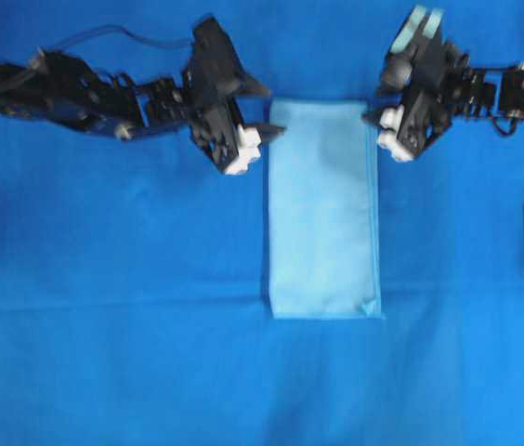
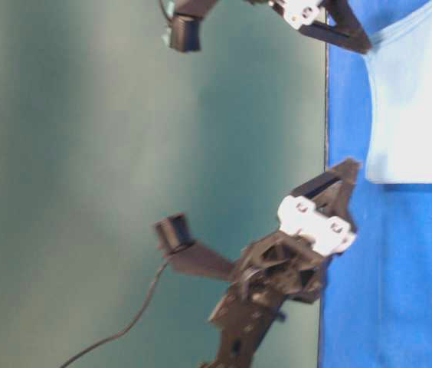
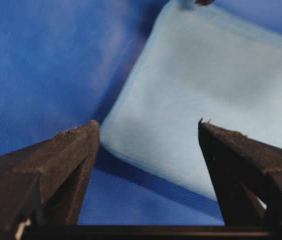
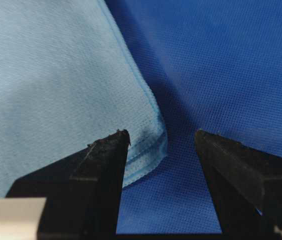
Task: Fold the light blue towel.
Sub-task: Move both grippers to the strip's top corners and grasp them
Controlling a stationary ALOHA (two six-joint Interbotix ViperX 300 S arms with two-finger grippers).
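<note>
A: Where does the light blue towel (image 1: 323, 209) lie?

B: On the royal-blue table covering (image 1: 113, 325), near the middle of the bench and a little toward its far edge. It is spread out as a tall narrow rectangle, flat, with its long sides running from the far edge toward the near edge in the overhead view.

A: And the left gripper (image 1: 267, 132)?

B: It sits just beside the towel's far left corner, its fingers spread apart with nothing between them. The left wrist view shows both dark fingertips (image 3: 76, 150) above the covering, with the towel's corner (image 3: 201, 100) beyond the gap.

A: The right gripper (image 1: 373, 121)?

B: At the far right corner of the towel, likewise spread wide and holding nothing. In the right wrist view the stitched hem (image 4: 151, 107) of that corner lies in the gap, close to one fingertip (image 4: 108, 155); whether it touches cannot be told.

A: Anything from the table-level view?

B: Both grippers appear near the bench's edge, the towel (image 2: 419, 100) lying flat between them.
</note>
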